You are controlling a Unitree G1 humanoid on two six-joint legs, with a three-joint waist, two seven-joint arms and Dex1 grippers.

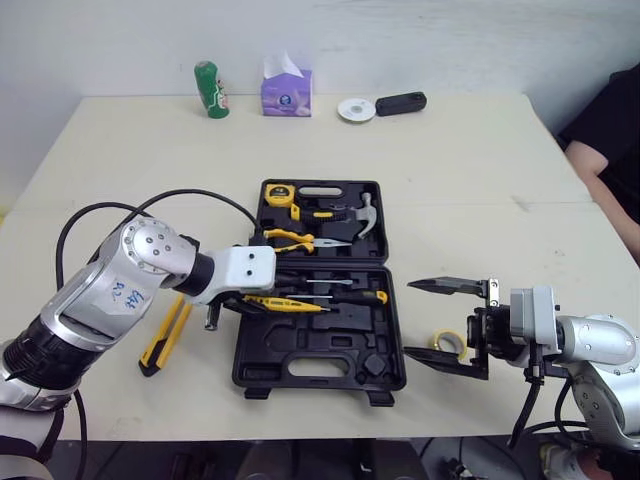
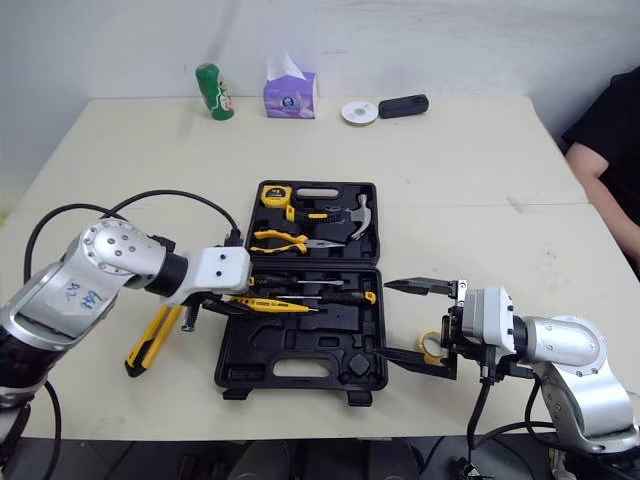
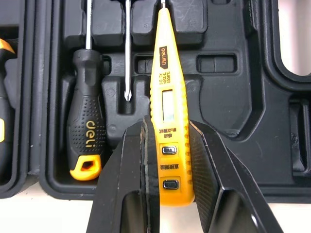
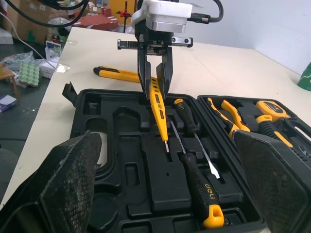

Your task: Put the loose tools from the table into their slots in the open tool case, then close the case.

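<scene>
We are looking at a pale table (image 1: 450, 170) carrying the open black moulded-plastic tool case (image 1: 320, 362). The left gripper (image 3: 169, 133) is clamping the butt end of a slim yellow tester pen (image 3: 167, 87) between its 2 black fingers. It is holding the pen over the case's near half, just beside a ribbed black screwdriver (image 3: 87, 121) lying in its slot. The pen's tip is possibly touching the tray.

The right gripper (image 1: 407, 318) is hanging by the case's right edge, fingers spread wide, gripping nothing.

A yellow-and-black utility knife (image 1: 165, 335) is lying on the table left of the case, partly hidden by the left arm. A small yellow tape roll (image 1: 450, 343) is peeking out behind the right gripper.
</scene>
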